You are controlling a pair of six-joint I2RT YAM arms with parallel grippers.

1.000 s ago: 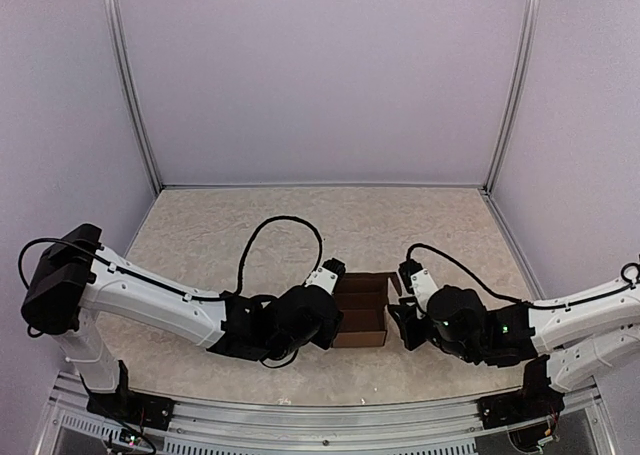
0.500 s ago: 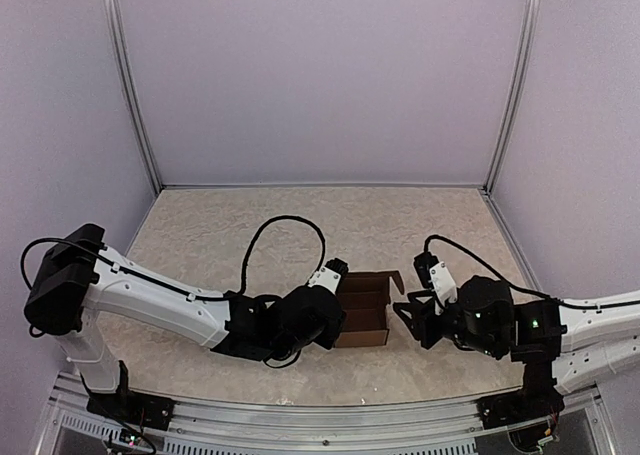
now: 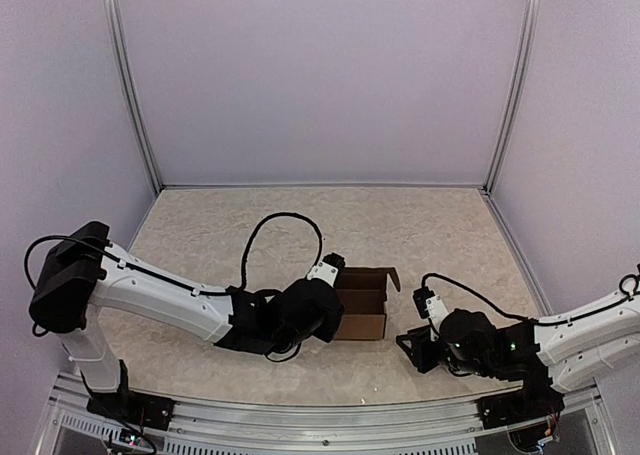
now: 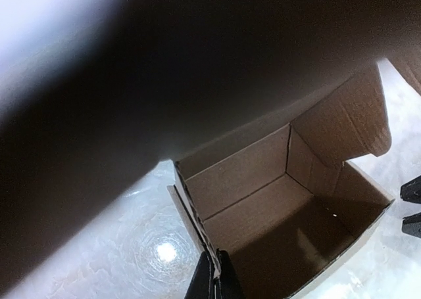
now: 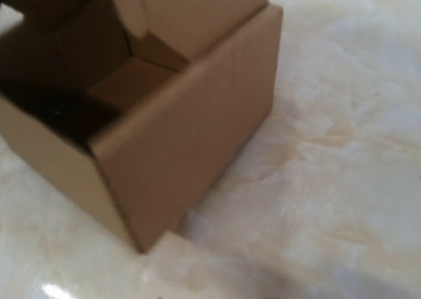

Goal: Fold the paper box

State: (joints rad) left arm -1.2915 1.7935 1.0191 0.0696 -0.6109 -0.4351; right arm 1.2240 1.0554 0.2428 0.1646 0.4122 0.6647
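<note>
Box [image 3: 365, 303]: plain brown card, four walls up, top open, one flap [image 3: 386, 278] standing at its far right corner. It sits on the counter [image 3: 300, 215] near the front, between the arms. Left hand [image 4: 212, 276] is pinched closed on the box's left wall. Right hand [image 3: 410, 340] is just off the near right corner, not touching, tips slightly apart, holding nothing. Counter is beige, marble-look. Pale lilac walls [image 3: 320, 75], aluminium posts [image 3: 130, 85] in the back corners.

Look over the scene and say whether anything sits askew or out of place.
On the plain brown cardboard box, one flap at the far right corner leans outward, untucked, while the other walls stand upright. Nothing else stands out.
</note>
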